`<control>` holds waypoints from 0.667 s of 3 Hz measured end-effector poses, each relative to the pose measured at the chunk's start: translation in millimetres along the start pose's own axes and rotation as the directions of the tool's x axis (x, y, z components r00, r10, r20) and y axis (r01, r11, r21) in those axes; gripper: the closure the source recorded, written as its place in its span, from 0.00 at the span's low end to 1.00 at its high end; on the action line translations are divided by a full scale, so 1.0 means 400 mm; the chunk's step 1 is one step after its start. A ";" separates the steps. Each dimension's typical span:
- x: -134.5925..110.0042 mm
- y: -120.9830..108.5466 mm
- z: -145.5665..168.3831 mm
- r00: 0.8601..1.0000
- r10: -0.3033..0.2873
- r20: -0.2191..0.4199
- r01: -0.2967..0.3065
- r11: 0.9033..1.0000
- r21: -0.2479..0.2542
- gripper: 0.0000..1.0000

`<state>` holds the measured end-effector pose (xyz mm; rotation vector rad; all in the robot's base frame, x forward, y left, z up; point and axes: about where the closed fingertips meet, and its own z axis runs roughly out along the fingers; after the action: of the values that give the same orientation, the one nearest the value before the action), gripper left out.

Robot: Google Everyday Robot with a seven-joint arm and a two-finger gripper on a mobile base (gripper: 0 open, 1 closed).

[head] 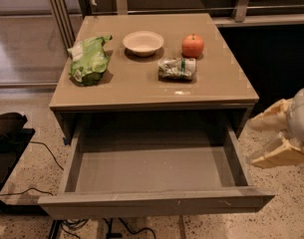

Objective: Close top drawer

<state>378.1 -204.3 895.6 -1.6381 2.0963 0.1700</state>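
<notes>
The top drawer (156, 203) is pulled far out of the cabinet toward me, and its grey-brown inside is bare. Its flat handleless front has small pale scuffs and runs along the bottom of the view. My gripper (266, 137) is at the right edge, just right of the drawer's right side wall and level with it. Its two pale fingers (278, 155) point left and are spread apart with nothing between them. It touches nothing.
The glossy tan tabletop (141, 83) above the drawer carries a green chip bag (88, 59), a white bowl (143, 42), a red apple (193, 46) and a crumpled packet (177, 68). A dark object and cables (12, 133) lie on the speckled floor at left.
</notes>
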 end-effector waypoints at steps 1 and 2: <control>0.017 0.037 0.027 0.998 -0.001 0.061 0.001 1.000 -0.005 0.67; 0.009 0.037 0.028 0.998 -0.008 0.062 0.009 1.000 -0.010 0.91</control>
<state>366.9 -199.2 881.4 -1.6267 2.0455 0.2266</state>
